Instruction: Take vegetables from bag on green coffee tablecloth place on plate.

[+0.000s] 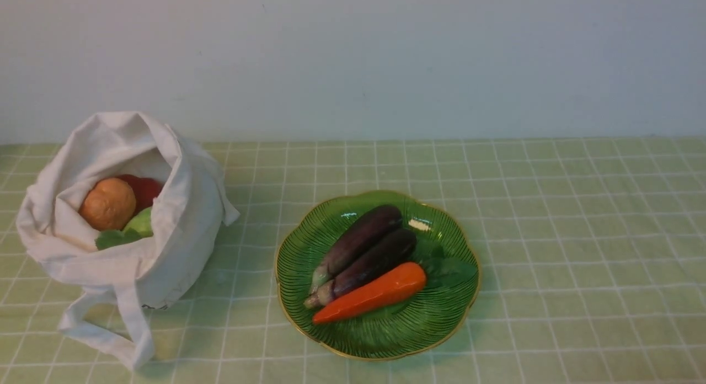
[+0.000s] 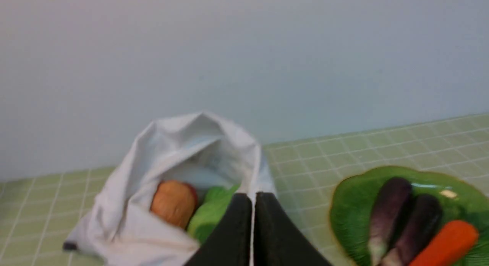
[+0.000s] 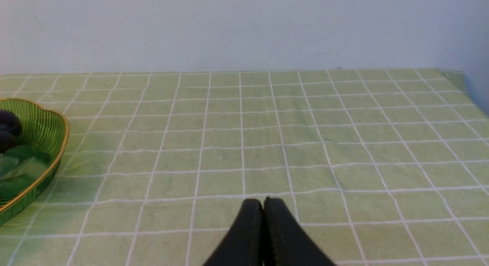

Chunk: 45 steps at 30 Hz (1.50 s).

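carrot [image 1: 370, 293] on plate [image 1: 386, 334]

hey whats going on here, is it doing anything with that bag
Nothing is being handled right now. The left gripper and right gripper are both shut and empty, away from the bag. A carrot and two eggplants already lie on the plate. A brown vegetable, a red one and a green one are in the bag.
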### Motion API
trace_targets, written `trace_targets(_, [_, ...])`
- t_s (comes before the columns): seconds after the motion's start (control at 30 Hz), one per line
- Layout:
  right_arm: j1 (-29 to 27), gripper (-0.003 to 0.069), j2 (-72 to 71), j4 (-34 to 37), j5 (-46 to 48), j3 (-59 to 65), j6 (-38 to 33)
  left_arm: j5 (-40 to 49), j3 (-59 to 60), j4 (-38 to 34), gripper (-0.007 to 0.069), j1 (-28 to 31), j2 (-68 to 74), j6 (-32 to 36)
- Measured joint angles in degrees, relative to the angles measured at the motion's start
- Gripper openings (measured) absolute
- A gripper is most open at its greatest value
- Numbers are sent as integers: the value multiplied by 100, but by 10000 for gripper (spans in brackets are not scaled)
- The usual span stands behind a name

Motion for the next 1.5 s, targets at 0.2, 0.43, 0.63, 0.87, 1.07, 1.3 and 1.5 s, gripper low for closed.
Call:
trace_targets(0.2, [0, -16, 0, 0, 0, 0, 0, -453, 1878, -673, -5, 909, -1158, 477])
trace_targets(0.43, [0, -16, 0, 0, 0, 0, 0, -468, 2663, -912, -5, 982, -1397, 636])
trace_targets(0.63, [0, -16, 0, 0, 0, 0, 0, -468, 2663, -1011, -5, 982, -1397, 643])
trace_targets(0.87, [0, -16, 0, 0, 0, 0, 0, -468, 2663, -1028, -5, 982, -1397, 643])
trace_targets(1.07, [0, -16, 0, 0, 0, 0, 0, -468, 2663, -1034, -5, 982, -1397, 649])
trace_targets(1.3, [0, -16, 0, 0, 0, 0, 0, -468, 2663, -1034, -5, 982, -1397, 649])
trace_targets(1.5, [0, -16, 0, 0, 0, 0, 0, -468, 2663, -1035, -5, 982, -1397, 649])
